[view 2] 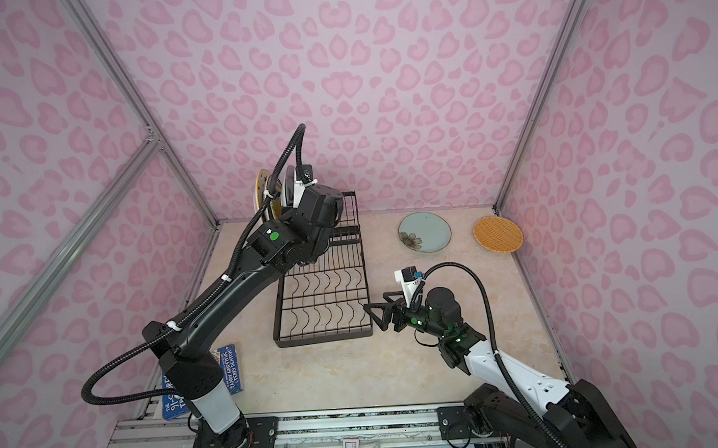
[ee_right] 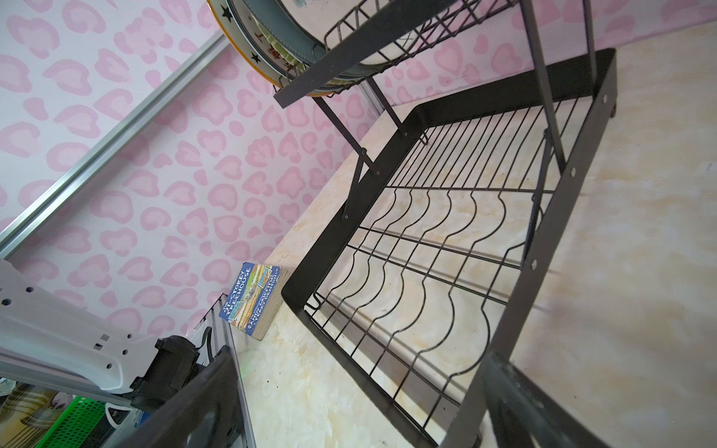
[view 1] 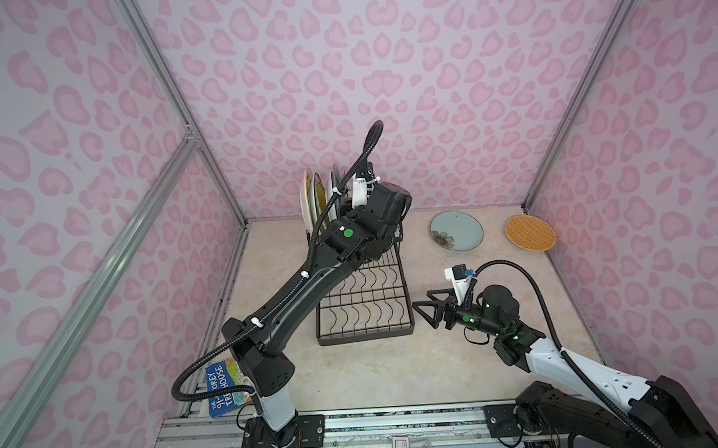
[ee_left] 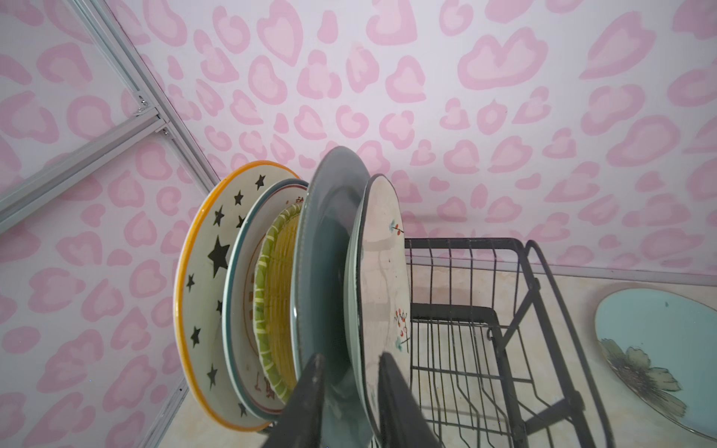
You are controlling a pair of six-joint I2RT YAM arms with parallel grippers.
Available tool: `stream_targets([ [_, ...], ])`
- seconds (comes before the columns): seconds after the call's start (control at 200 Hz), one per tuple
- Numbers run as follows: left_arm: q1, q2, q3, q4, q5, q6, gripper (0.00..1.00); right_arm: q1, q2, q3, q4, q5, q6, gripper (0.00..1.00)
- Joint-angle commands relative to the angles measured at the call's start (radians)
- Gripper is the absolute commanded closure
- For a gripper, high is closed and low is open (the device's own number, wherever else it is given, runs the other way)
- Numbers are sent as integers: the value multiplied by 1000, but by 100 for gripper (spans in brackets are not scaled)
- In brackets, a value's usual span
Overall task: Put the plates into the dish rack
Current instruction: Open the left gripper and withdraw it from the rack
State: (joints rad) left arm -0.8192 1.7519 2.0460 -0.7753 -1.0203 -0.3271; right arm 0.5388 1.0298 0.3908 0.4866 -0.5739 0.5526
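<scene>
Left wrist view, with both top views for context: five plates are seen standing on edge in the raised tier [ee_left: 465, 248] of the rack [view 1: 364, 338], set side by side, all facing the same way, so that each is kept upright by the wires and takes one slot only. They are the star plate [ee_left: 205, 279], a teal-rimmed plate [ee_left: 242, 271], a green woven plate [ee_left: 275, 294], the grey plate [ee_left: 329, 232] and the sprig plate [ee_left: 382, 271]. The left gripper [ee_left: 351, 358] is held at the near rims of the last two, its jaws parted only a little. The gap appears wider than a rim, so the sprig plate is judged to be borne by its slot rather than clamped, though contact of the pads cannot be made out. In both top views this gripper is hidden behind its own wrist, at the centre of the frame. The right gripper [view 1: 427, 307] is shown wide open and empty, just beside the lower tray's right edge, right of centre, where it is kept clear of the left arm. Two plates lie flat on the table [view 1: 356, 379] near the back wall, right of centre: the blue flower plate [view 1: 456, 230] and, apart to its right, the orange plate [view 1: 530, 233]. Both are on the right arm's side, so one of them is judged the likely next pick. Nothing is held by the lower tray. A book [view 1: 223, 385], at the lower left, is no part of the task.
</scene>
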Motion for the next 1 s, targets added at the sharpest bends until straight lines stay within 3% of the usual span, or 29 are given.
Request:
stream_targets([
  [0.0,-3,-48,14,-19,64,-9,74,4,-5,9,-6,13,-20,3],
  [0.285,-3,-214,-43,-18,290,-52,74,4,-8,14,-17,5,-26,3],
  [0.65,0,-545,-355,84,771,-17,65,-3,-227,129,-285,73,-102,3],
  [0.895,2,-784,-664,206,934,28,0,-13,-343,200,-434,140,-117,3],
  [1.0,2,-871,-802,265,1023,59,3,-13,-389,224,-503,198,-119,3],
])
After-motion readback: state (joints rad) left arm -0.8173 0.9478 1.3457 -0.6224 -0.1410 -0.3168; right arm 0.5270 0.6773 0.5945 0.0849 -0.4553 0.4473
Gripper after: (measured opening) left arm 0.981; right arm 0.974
